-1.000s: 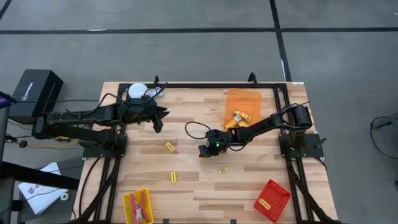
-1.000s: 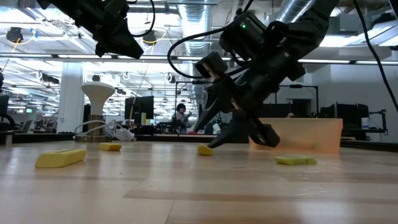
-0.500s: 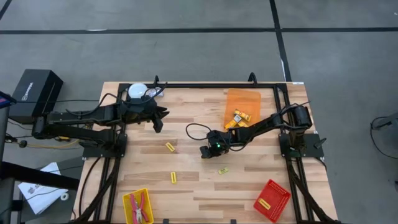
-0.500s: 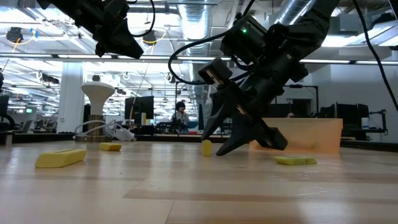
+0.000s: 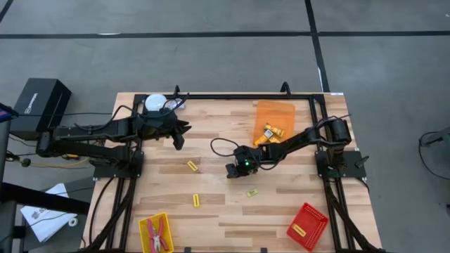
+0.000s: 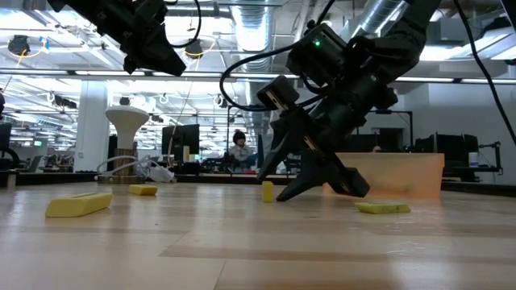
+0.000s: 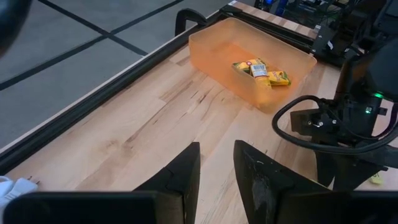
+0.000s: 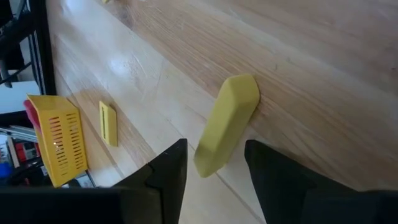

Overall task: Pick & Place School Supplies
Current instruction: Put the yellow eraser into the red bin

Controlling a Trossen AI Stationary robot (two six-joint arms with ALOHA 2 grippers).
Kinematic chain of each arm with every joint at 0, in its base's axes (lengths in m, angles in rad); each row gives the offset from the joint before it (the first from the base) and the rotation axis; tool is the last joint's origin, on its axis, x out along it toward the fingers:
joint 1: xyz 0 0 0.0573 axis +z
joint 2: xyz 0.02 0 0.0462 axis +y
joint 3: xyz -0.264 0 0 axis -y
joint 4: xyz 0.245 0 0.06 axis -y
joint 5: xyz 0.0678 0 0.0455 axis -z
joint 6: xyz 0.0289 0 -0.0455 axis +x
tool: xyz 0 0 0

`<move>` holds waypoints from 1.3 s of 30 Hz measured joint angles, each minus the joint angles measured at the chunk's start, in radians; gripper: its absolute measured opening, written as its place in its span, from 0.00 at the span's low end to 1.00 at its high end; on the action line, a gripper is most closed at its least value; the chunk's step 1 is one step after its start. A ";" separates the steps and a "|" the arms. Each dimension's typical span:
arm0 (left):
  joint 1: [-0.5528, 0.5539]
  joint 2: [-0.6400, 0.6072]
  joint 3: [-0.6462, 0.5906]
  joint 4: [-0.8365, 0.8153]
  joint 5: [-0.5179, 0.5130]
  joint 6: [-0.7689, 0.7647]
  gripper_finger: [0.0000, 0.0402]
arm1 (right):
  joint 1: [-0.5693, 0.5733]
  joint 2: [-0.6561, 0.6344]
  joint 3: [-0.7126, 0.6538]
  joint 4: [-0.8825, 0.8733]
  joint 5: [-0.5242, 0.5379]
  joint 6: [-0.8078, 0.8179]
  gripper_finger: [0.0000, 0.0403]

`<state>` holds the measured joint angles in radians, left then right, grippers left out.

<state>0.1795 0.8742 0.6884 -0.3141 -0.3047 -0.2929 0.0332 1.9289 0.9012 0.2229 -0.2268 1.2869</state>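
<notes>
A small yellow block [image 8: 227, 124] stands on its long narrow side on the table [image 6: 268, 191]. The two fingers of my right gripper [image 8: 216, 150] are on either side of it, open and slanting down near the table's middle [image 5: 229, 171]; I see a gap at each side. My left gripper [image 7: 216, 168] hangs open and empty above the far left of the table [image 5: 179, 139]. Other yellow blocks lie flat on the wood [image 5: 192, 166] [image 5: 196, 200] [image 5: 252, 192]. One red-handled tool lies in the yellow tray.
An orange tray [image 5: 275, 112] at the far right holds a few yellow pieces. A red tray [image 5: 314, 218] near the right front holds one yellow piece. The yellow tray [image 5: 145, 226] stands at the near left. A white cup-like object [image 5: 156, 103] is beside the left arm.
The yellow block at my right gripper lay flat a second ago. It has been tipped up and now stands on its long narrow side between the fingers.
</notes>
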 joint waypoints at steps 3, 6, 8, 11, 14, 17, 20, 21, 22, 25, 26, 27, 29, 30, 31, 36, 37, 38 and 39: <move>0.000 0.000 0.000 0.000 0.000 0.000 0.23 | -0.006 0.000 0.000 0.003 -0.013 0.000 0.40; 0.000 0.000 0.000 0.000 0.000 0.000 0.23 | -0.006 0.001 0.000 0.006 -0.016 -0.001 0.40; 0.000 0.000 0.000 0.000 0.000 0.000 0.23 | -0.007 0.001 0.000 0.006 -0.016 -0.001 0.41; 0.000 0.000 0.000 0.000 0.000 0.000 0.23 | -0.010 0.000 0.000 0.007 -0.023 -0.001 0.41; 0.000 0.000 0.000 0.000 0.000 0.000 0.23 | -0.010 0.001 0.002 -0.004 -0.039 -0.004 0.41; 0.000 0.000 0.000 0.000 0.000 -0.002 0.23 | -0.008 -0.001 0.004 -0.032 -0.049 -0.014 0.41; 0.000 0.000 0.000 0.000 0.000 -0.002 0.23 | -0.009 -0.021 0.004 -0.079 -0.062 -0.036 0.41; 0.000 0.000 0.000 0.000 0.000 -0.002 0.23 | -0.009 -0.032 0.001 -0.107 -0.061 -0.047 0.41; 0.000 0.000 0.000 0.000 0.000 -0.002 0.23 | -0.012 -0.043 0.003 -0.137 -0.061 -0.062 0.41; 0.000 0.000 0.000 0.001 0.000 -0.002 0.23 | -0.029 -0.102 0.000 -0.285 -0.061 -0.120 0.42; 0.000 0.000 0.000 0.000 0.000 -0.001 0.23 | -0.037 -0.125 -0.002 -0.331 -0.059 -0.139 0.42; 0.000 0.000 0.000 0.001 0.000 -0.001 0.23 | -0.045 -0.147 -0.004 -0.367 -0.054 -0.154 0.42; 0.000 0.000 0.000 0.001 0.000 -0.001 0.23 | -0.062 -0.202 -0.004 -0.388 -0.050 -0.167 0.43; 0.001 0.000 0.000 0.002 0.000 -0.001 0.23 | -0.070 -0.232 -0.003 -0.383 -0.046 -0.168 0.43; 0.002 0.000 0.000 0.003 0.000 -0.001 0.23 | -0.077 -0.259 -0.002 -0.366 -0.040 -0.163 0.43; 0.015 0.000 0.000 0.005 0.000 -0.002 0.23 | -0.097 -0.335 0.072 -0.432 0.001 -0.082 0.44; 0.020 0.000 0.000 0.008 0.000 -0.001 0.23 | -0.097 -0.334 0.108 -0.481 0.003 -0.078 0.44; 0.025 0.000 0.000 0.008 0.000 0.001 0.23 | -0.095 -0.323 0.147 -0.545 0.009 -0.079 0.43; 0.030 0.000 0.000 0.008 0.001 0.002 0.23 | -0.091 -0.308 0.187 -0.618 0.019 -0.084 0.43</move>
<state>0.2097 0.8743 0.6880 -0.3058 -0.3042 -0.2905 -0.0578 1.6205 1.0879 -0.3949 -0.2076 1.2030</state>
